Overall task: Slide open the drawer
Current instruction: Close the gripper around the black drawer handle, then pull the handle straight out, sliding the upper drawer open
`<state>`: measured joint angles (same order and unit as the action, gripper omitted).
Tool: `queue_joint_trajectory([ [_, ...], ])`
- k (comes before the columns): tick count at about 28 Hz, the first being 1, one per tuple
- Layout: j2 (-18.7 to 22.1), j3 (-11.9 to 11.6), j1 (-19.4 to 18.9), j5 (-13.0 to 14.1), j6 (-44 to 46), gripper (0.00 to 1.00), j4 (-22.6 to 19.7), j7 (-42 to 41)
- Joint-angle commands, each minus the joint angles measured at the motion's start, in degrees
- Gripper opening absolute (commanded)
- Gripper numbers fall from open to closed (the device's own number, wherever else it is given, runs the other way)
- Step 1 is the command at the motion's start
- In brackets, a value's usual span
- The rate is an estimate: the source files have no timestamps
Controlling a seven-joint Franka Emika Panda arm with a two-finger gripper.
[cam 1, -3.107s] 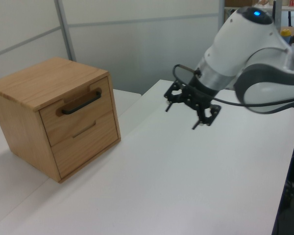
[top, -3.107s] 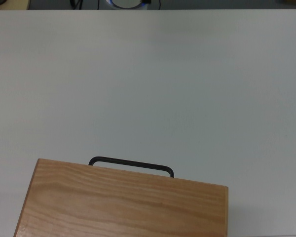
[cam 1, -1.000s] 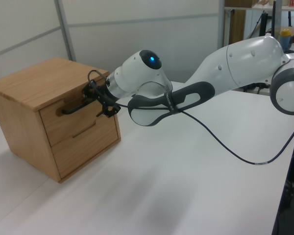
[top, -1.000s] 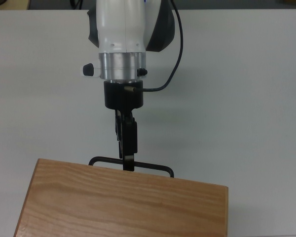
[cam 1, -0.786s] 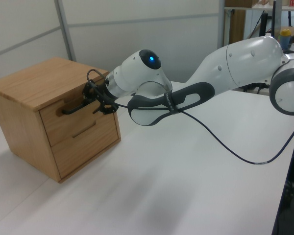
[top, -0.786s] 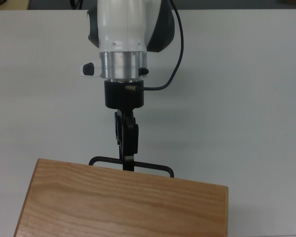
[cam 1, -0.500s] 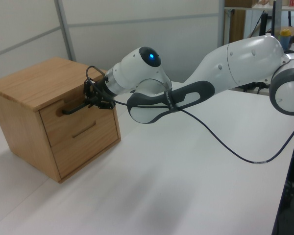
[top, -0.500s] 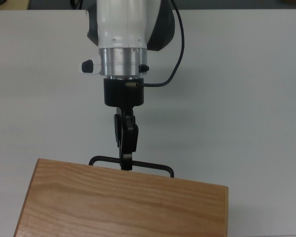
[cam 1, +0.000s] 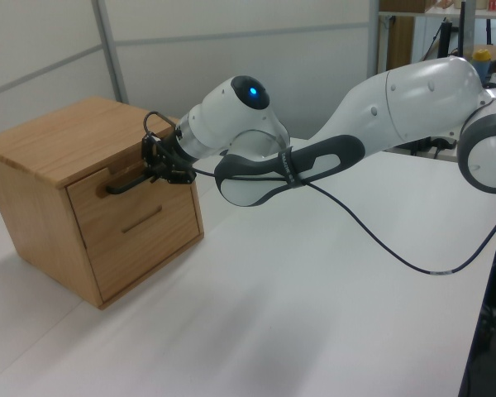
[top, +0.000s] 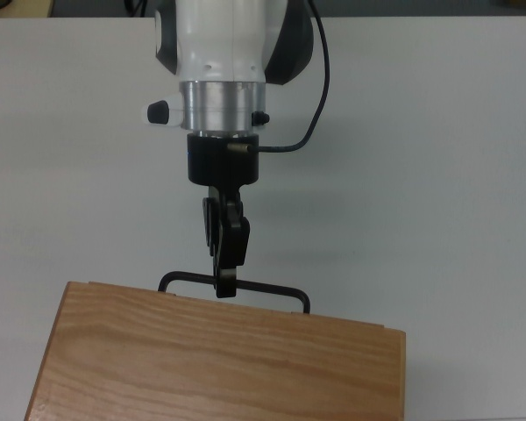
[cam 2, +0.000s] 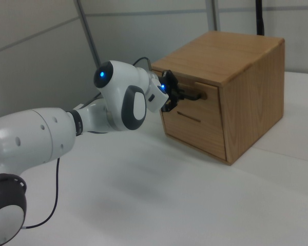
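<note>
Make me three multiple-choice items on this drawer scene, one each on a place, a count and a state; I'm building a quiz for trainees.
1. Where is the tool?
A. at the top drawer's handle
B. on the cabinet's top
C. flat on the table

2. How many drawer fronts does the cabinet show in the left view?
A. one
B. two
C. four

3. How is the top drawer?
A. pulled fully out
B. removed
C. open a crack at most

Answers:
1 A: the tool meets the black handle in the top view.
2 B: one handled front, one plain front below.
3 C: its front sits almost flush with the cabinet.
</note>
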<state>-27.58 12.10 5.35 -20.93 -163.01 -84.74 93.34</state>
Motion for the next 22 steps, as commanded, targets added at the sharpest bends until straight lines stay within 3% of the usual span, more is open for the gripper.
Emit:
queue_joint_trajectory([
  [1,7.45,-0.41,0.10,-2.18,7.09,0.00,-6.92,-1.23],
  [22,18.52,0.47,-0.43,-0.78,29.50,0.00,-12.28,-1.58],
])
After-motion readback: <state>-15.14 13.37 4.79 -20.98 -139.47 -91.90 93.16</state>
